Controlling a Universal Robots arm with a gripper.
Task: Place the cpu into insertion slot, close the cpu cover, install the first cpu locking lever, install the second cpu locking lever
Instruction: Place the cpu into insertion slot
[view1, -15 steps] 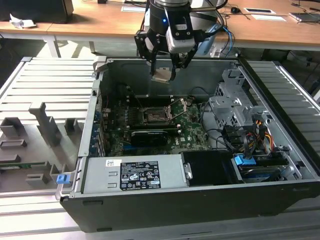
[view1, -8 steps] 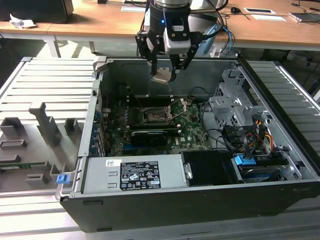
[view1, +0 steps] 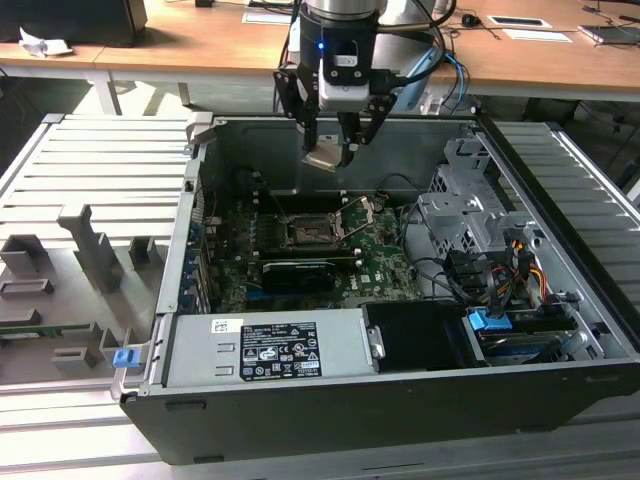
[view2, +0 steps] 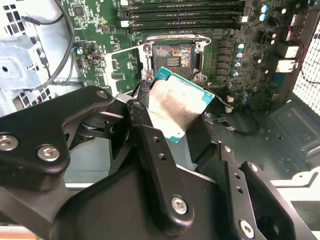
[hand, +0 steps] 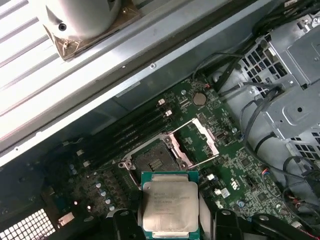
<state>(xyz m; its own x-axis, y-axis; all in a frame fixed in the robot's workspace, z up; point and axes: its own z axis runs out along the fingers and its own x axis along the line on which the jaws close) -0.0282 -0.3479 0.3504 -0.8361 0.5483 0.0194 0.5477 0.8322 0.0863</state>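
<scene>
— Black linkage arms of the gripper (view2: 176, 114) are looming closest to the lens in the second wrist view. What are the jaws doing?

— They are clenching the cpu (view2: 175, 107) by two opposite edges. Its dull metal top is facing that camera, with a green rim peeking out around it.

— Where is the chip sitting relative to the board?

— It is hanging in the air, well above the green motherboard (view1: 385, 262) and touching nothing but the fingers. In the exterior view the gripper is hovering over the far part of the open computer case (view1: 400, 400), and the chip is looking tilted between the fingertips.

— And the insertion slot?

— The insertion slot (hand: 155, 159) is lying bare, its dark contact field showing inside the silvery rim. The cpu cover (hand: 208, 140) is standing swung up and away to one side of it, leaving the socket uncovered.

— What is lying around it?

— Long memory slots (view2: 185, 15) are running just beside the socket. A long black card (view1: 298, 273) is lying on the board nearer the exterior camera, and a grey power supply (view1: 270, 345) is sitting against the case's near wall. A perforated drive cage (view1: 465, 205) is occupying the exterior view's right.
</scene>
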